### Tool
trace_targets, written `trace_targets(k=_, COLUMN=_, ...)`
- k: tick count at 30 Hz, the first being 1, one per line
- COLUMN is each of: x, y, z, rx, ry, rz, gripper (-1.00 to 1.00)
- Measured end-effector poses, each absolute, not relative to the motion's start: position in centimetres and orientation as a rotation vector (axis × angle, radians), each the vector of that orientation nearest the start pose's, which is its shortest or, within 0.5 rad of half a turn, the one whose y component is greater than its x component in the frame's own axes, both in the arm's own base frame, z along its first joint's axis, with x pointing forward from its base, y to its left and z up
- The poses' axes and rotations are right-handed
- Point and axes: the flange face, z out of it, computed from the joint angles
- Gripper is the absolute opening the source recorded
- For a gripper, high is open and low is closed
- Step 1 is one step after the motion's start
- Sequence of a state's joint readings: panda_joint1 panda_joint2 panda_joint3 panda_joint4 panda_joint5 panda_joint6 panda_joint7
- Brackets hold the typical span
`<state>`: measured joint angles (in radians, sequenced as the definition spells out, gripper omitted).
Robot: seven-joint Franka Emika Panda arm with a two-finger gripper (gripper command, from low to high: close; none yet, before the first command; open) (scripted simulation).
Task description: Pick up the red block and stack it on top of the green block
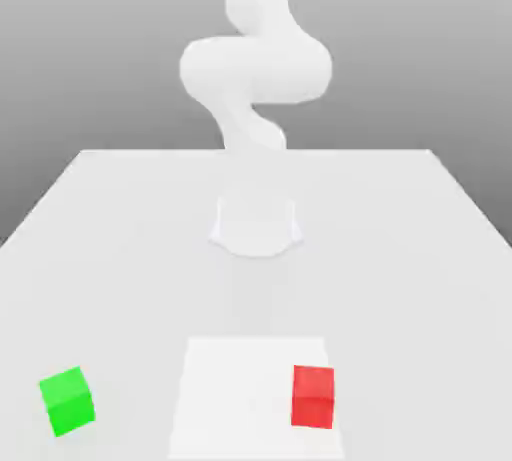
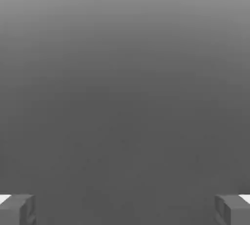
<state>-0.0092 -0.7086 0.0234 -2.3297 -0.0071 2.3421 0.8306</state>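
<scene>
The red block (image 1: 313,396), a small plain cube, rests on the white table (image 1: 110,249) near its front edge, toward the exterior view's right. Well apart from it, at the exterior view's left and about level with it, sits the green block (image 1: 67,401). The white arm (image 1: 255,69) curves down over the far middle of the table. In the hand view my gripper (image 2: 125,210) is open: its two grey fingertips (image 2: 17,209) stand wide apart with nothing between them, against a plain grey backdrop.
A pale white rectangular patch (image 1: 258,399) lies at the front middle of the table, between the two blocks, with the red block at its right edge. A faint rounded white shape (image 1: 256,227) sits at the table's middle.
</scene>
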Motion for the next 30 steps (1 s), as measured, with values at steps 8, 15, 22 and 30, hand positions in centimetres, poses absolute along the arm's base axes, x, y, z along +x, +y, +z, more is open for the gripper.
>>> trace_targets(k=8, x=45.7, y=3.1, z=50.9, rx=-2.651, ry=1.198, rz=-0.649, gripper=0.0)
trace_targets(k=15, x=47.2, y=4.8, z=36.4, rx=-2.755, ry=1.287, rz=-0.362, gripper=0.0)
trace_targets(k=22, x=44.1, y=6.8, z=22.8, rx=-2.823, ry=1.355, rz=-0.047, gripper=0.0)
trace_targets(k=30, x=43.5, y=6.9, z=15.2, rx=-2.827, ry=1.369, rz=-0.001, gripper=-1.0)
